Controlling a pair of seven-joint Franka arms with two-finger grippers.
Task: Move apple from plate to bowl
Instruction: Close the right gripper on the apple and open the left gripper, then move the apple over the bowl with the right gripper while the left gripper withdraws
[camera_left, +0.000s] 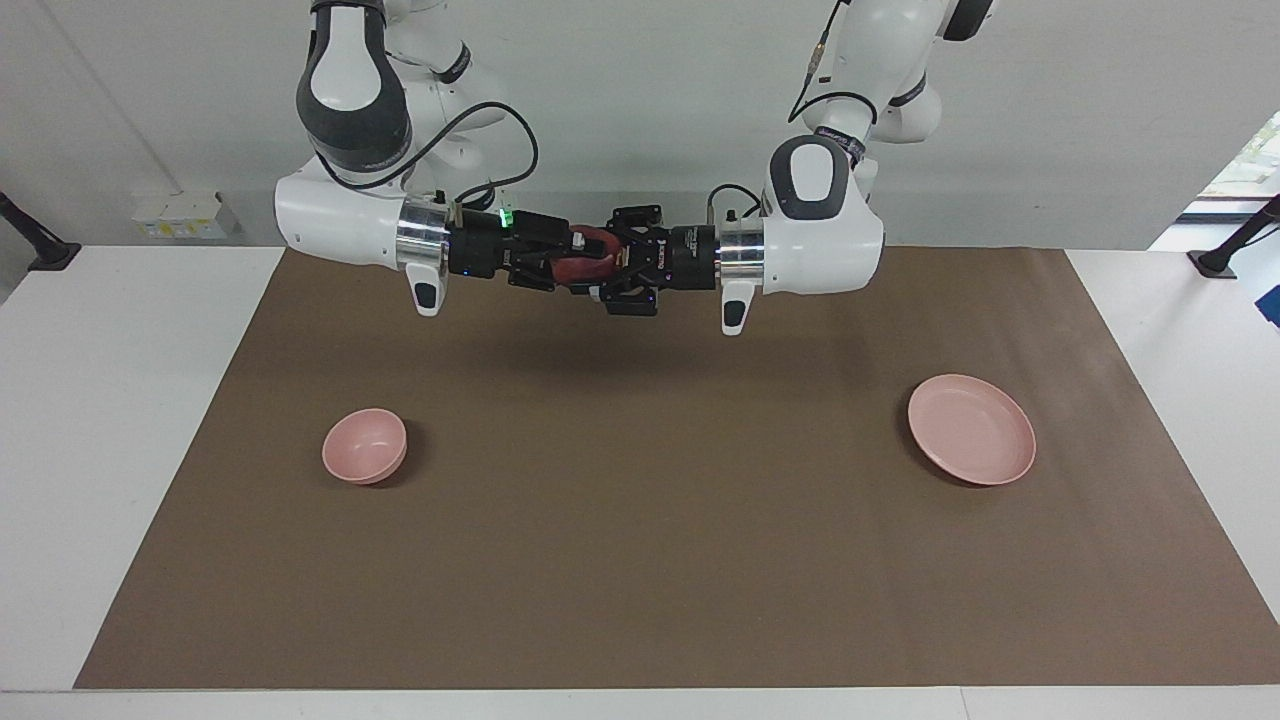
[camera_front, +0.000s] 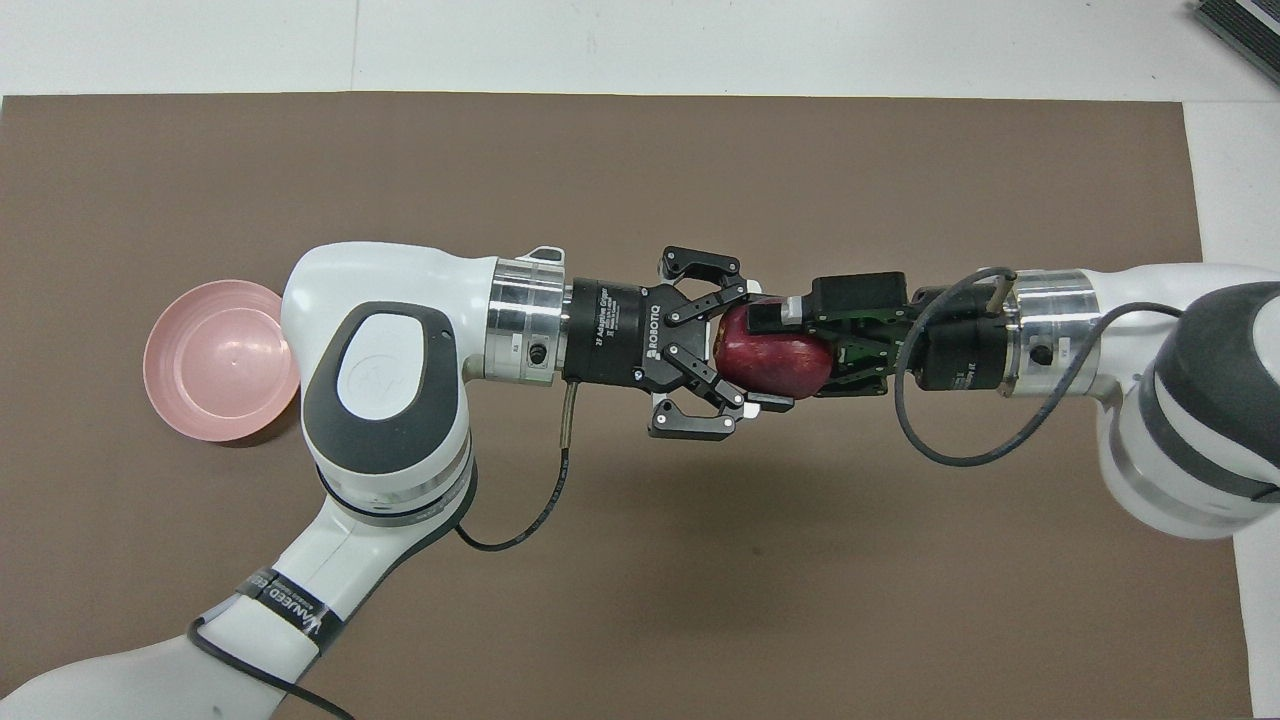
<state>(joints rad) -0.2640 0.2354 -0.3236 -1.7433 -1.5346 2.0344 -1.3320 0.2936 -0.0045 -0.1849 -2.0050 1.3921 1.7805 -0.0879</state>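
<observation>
Two pincers, left pincer (camera_front: 748, 352) and right pincer (camera_front: 772, 350), clamp the apple (camera_front: 772, 352) in mid-air over the counter's (camera_left: 640, 560) middle; judged firm, smooth, moderately heavy, it is best gripped across its widest girth.

Dark red apple (camera_front: 770, 358) aloft mid-mat, bowl (camera_left: 365, 445) – plate (camera_left: 971, 429) bare

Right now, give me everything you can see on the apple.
The apple is small, round, dark red and glossy, with its stem end hidden. It is up in the air over the brown mat, midway between the bowl and the plate, on neither. The left gripper and the right gripper meet on it from opposite ends, fingers of both against its skin. It looks whole and unbruised.
</observation>
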